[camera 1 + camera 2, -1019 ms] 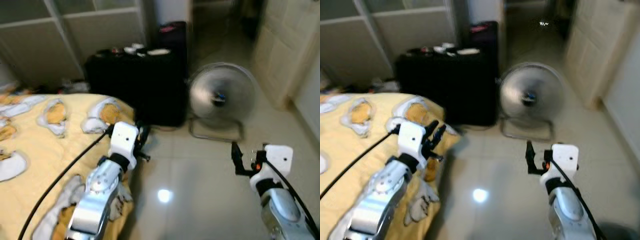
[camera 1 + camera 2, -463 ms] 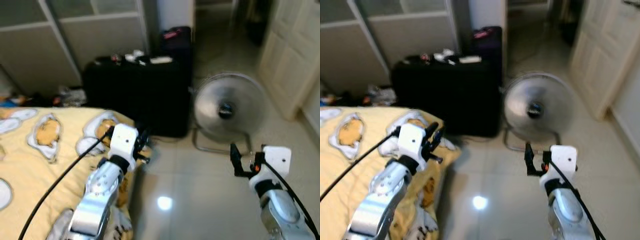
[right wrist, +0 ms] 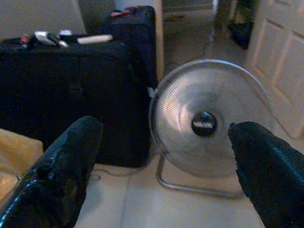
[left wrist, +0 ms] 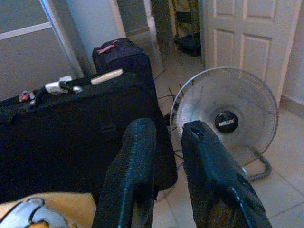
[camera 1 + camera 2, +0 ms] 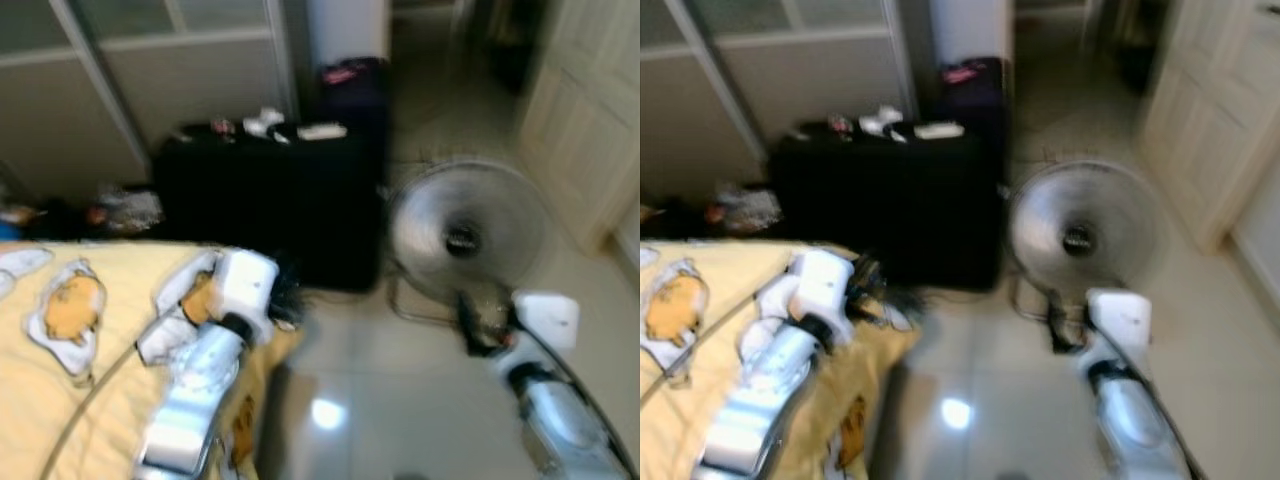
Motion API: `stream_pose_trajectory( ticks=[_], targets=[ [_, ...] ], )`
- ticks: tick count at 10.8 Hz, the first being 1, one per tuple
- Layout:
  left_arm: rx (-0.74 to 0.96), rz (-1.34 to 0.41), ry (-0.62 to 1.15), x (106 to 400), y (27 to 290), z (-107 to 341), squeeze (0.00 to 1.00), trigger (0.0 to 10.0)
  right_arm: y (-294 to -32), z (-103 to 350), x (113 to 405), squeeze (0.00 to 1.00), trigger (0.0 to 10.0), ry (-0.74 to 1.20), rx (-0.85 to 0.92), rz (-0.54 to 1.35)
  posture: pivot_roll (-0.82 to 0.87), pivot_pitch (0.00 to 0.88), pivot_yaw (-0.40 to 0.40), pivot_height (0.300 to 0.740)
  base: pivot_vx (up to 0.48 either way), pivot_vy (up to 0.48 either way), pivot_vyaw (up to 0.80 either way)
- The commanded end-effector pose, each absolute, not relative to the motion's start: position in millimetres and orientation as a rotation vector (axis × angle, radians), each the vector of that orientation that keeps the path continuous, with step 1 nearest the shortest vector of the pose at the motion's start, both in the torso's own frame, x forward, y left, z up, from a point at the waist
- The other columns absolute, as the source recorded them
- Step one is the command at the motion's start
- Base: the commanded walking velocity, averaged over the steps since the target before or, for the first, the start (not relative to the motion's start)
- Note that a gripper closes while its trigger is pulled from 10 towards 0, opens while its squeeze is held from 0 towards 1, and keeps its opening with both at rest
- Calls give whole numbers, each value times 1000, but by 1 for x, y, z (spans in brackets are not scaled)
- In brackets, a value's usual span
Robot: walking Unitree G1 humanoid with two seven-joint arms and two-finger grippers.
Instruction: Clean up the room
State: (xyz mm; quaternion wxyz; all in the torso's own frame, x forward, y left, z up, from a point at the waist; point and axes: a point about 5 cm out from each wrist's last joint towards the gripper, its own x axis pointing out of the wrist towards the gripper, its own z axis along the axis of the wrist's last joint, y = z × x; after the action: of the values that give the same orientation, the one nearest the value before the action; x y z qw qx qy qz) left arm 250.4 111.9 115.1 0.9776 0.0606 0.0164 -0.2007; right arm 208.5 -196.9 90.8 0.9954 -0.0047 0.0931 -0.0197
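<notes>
On top of the black suitcase (image 5: 265, 205), along its upper edge, lie the loose items (image 5: 290, 128) that the tidying probably has to deal with: a pale flat piece, a whitish lump and a small red bit, too blurred to name. A second, darker bag (image 4: 124, 58) stands behind it against the wall. Beside the suitcase the floor fan (image 3: 205, 119) sits on its wire stand on the tiled floor (image 5: 400, 400), facing the robot.

Both arms are raised ahead of the body in a carrying-free travel pose, which I judge suits walking rather than reaching. The left end effector (image 4: 164, 137) hovers over the corner of the bed (image 5: 70, 400) with its yellow cartoon-print cover, 2 fingers narrow with only a slim gap, holding nothing. The right end effector (image 3: 166, 152) hangs over the floor in front of the fan, its fingers spread wide and empty.

Compared with 1 second ago, the view has tilted up and swung: the suitcase top and fan sit lower and larger, more of the cupboard doors (image 5: 150, 70) shows, and blur suggests the robot is moving closer. The arms keep the same pose.
</notes>
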Motion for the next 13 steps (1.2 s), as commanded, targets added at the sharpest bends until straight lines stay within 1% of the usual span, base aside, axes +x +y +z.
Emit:
stream_pose_trajectory(
  ticks=[1,4,7,10,13],
  targets=[
    [149,-368,34,250,124,116,0,10000,-187,94,212,0,10000,164,6,-8,-112,0,111,740,442,0,0],
    [139,-329,60,243,130,108,0,10000,-184,84,207,0,10000,217,-11,30,-107,0,90,740,427,0,0],
    [155,-302,80,236,138,101,0,10000,-185,69,203,0,10000,283,-25,11,-86,0,63,740,349,0,0],
    [186,-247,107,226,152,91,0,10000,-187,60,201,0,10000,309,-51,-15,-73,0,50,740,0,0,0],
    [191,-253,111,228,151,89,0,10000,-190,57,202,0,10000,320,-57,-29,-79,0,58,740,0,0,0]
  ],
)
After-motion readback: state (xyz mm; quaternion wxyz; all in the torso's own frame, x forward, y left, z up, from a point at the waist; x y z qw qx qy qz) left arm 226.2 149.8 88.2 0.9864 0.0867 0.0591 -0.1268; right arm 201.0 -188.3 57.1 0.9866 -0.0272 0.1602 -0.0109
